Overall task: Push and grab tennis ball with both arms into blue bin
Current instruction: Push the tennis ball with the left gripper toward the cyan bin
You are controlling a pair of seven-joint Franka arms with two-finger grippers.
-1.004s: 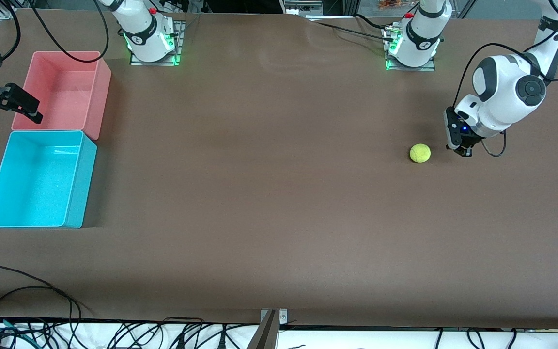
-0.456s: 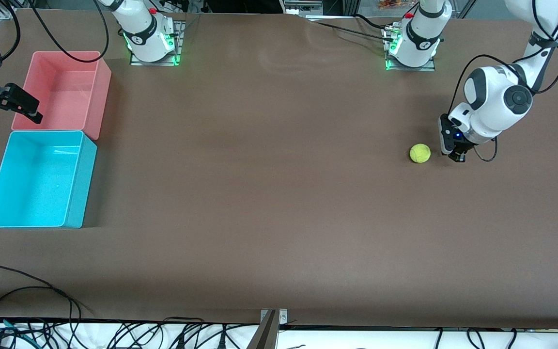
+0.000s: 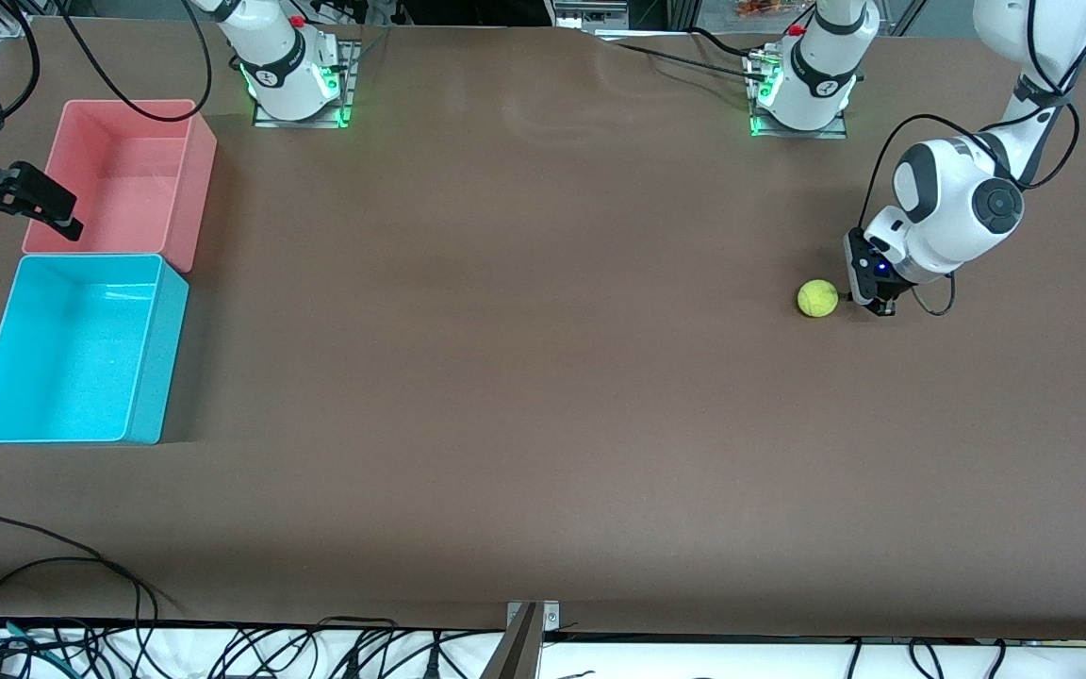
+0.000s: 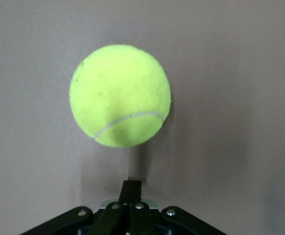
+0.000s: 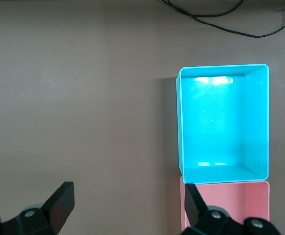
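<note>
The left gripper (image 3: 873,304), fingers pressed together, sits low on the table (image 3: 524,396) with its tips just short of the tennis ball (image 3: 817,298), near the left arm's end. Open brown tabletop stretches from the ball to the blue bin (image 3: 152,363) at the right arm's end, edge to edge with the pink bin (image 3: 199,179). The right gripper (image 3: 43,203) waits high over the bins' outer edge, fingers (image 5: 60,203) spread wide.

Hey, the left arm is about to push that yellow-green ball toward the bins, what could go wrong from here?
1. The left gripper, fingers shut, sits low beside the fuzzy yellow-green tennis ball; an off-centre nudge may send it rolling askew.
2. The bright cyan plastic bin stands at the right arm's end of the brown table, touching the pink plastic bin. The right gripper, open, waits over the pink bin's edge; a fast ball may pass it.
</note>
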